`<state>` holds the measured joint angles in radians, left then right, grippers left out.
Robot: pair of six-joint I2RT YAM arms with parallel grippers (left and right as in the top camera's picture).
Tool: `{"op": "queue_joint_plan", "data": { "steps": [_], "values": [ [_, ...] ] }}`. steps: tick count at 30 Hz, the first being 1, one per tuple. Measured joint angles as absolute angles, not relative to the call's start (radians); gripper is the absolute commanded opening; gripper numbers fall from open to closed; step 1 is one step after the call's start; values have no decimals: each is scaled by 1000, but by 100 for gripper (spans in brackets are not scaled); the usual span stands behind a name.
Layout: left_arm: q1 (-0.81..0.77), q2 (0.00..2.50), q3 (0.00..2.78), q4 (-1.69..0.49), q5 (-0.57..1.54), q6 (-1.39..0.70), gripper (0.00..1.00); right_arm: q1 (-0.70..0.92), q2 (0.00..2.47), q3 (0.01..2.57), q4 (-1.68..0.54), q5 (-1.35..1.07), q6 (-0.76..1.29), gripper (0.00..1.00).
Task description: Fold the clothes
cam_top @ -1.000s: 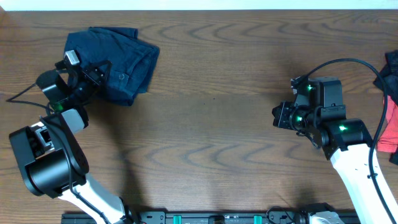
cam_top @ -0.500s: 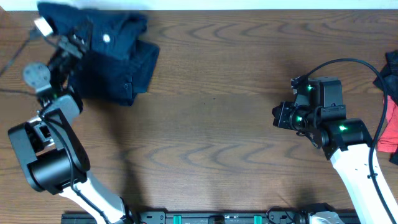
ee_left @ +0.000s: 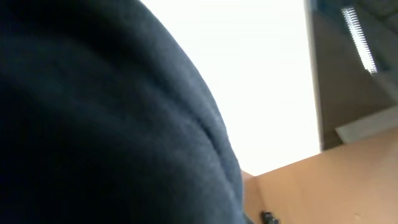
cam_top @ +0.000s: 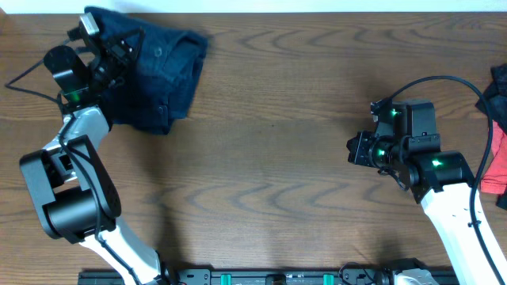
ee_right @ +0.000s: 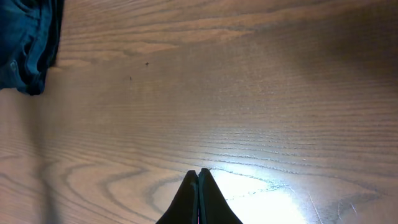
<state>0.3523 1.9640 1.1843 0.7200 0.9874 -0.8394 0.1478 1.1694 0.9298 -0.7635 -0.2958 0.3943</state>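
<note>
Right gripper (ee_right: 198, 174): over bare table (cam_top: 269, 119), right of middle, jaws pressed flat together, holding nothing.
Coral-red garment (cam_top: 497, 168): at right edge, untouched.
Navy shorts (cam_top: 170, 87): bunched at far left corner; left gripper (cam_top: 120, 54) pinched shut on fabric near far edge.
Risks: thin pinch slips; shorts drag over far edge; bunched layers fold crooked.

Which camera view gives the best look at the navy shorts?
Overhead: it shows the navy shorts nearly whole, crumpled, with the button visible. Left wrist shows blurred dark fabric filling about half of the frame; right wrist catches just a corner at top left.
</note>
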Motion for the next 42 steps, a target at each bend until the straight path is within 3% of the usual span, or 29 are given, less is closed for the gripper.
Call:
{"op": "queue_joint_plan", "data": {
  "steps": [4, 9, 11, 16, 22, 30, 32, 36, 42],
  "values": [
    [392, 1963, 1184, 561, 1007, -755, 15, 148, 1169, 930, -773, -296, 394, 1],
    [435, 1964, 1187, 281, 1026, -674, 17, 148, 1169, 930, -777, -296, 394, 1],
    [451, 1964, 1188, 200, 1031, -635, 30, 148, 1169, 930, -785, -296, 394, 1],
    [516, 1948, 1188, -27, 1045, -533, 42, 148, 1169, 930, -797, -296, 394, 1],
    [618, 1824, 1188, -338, 1014, -351, 45, 148, 1169, 930, -799, -296, 394, 1],
    [648, 1640, 1188, -547, 876, -149, 43, 148, 1169, 930, -787, -296, 394, 1],
    [623, 1625, 1188, -559, 844, -129, 28, 148, 1169, 930, -781, -296, 394, 1],
    [553, 1623, 1188, -550, 788, -93, 11, 148, 1169, 930, -780, -296, 394, 1],
    [408, 1639, 1188, -437, 648, -54, 9, 148, 1169, 930, -772, -296, 394, 1]
  ]
}}
